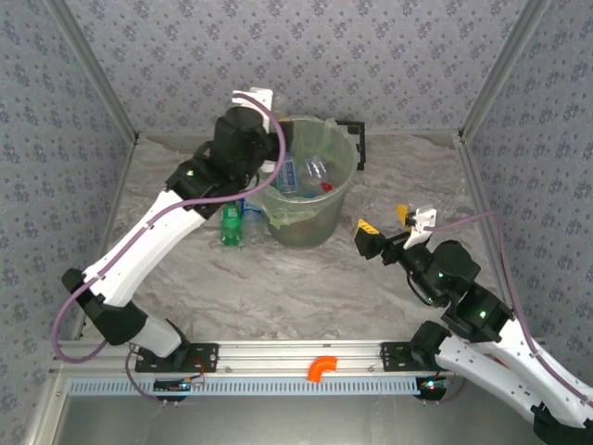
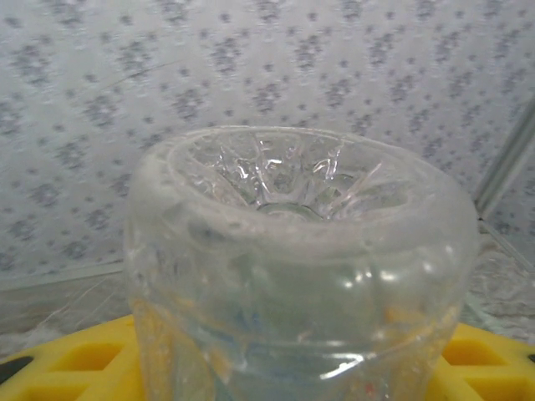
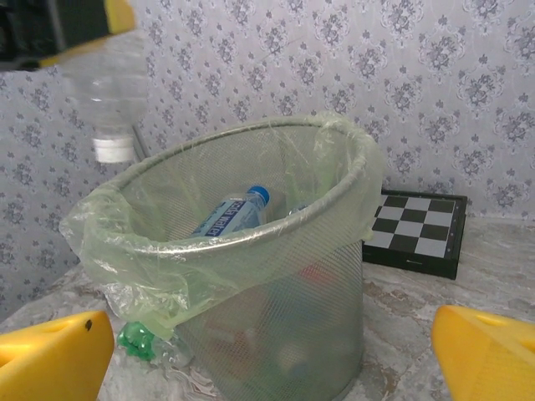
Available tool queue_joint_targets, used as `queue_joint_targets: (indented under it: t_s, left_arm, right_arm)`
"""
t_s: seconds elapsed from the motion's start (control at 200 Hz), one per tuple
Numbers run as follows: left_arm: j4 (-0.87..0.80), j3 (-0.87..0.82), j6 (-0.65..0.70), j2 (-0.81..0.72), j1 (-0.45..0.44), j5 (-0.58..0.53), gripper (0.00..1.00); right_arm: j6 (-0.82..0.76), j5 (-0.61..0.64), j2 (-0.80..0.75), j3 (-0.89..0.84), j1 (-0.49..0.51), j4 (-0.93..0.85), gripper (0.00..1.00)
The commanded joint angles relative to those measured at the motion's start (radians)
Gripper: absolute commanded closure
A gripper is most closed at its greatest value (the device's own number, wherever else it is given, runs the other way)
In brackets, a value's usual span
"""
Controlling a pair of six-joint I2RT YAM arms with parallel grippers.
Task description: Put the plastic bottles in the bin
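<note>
My left gripper (image 2: 284,372) is shut on a clear plastic bottle (image 2: 292,267) whose ribbed base faces the camera, with yellow fingers (image 2: 67,368) on either side. In the right wrist view this bottle (image 3: 104,92) hangs white cap down, just above the left rim of the bin (image 3: 276,284). The bin (image 1: 315,218) is a grey mesh basket with a pale green bag liner. It holds a blue-labelled bottle (image 3: 230,213) and other bottles (image 1: 317,170). A green bottle (image 1: 232,225) stands on the table left of the bin. My right gripper (image 1: 386,222) stands open to the right of the bin, holding nothing.
A black and white chessboard (image 3: 418,230) lies behind the bin at the right. Patterned walls close in the table on three sides. An orange piece (image 1: 322,368) sits on the front rail between the arm bases.
</note>
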Motion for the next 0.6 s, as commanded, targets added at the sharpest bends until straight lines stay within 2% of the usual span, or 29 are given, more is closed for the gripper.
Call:
queue_joint_targets:
  t_s: [0.0, 0.125, 0.325, 0.595]
  left_arm:
    - [0.182, -0.014, 0.023, 0.024, -0.021, 0.053, 0.41]
    - [0.269, -0.068, -0.012, 0.053, -0.05, 0.092, 0.41]
    - [0.459, -0.248, -0.052, 0.027, -0.083, 0.16, 0.41]
    - [0.584, -0.356, -0.097, 0.029, -0.097, 0.227, 0.41]
  right_arm:
    - [0.011, 0.031, -0.025, 0.029, 0.003, -0.015, 0.0]
    - [0.014, 0.037, -0.035, 0.039, 0.003, -0.04, 0.0]
    - [0.014, 0.049, -0.051, 0.035, 0.005, -0.054, 0.01]
    - [0.017, 0.043, -0.038, 0.032, 0.006, -0.039, 0.01]
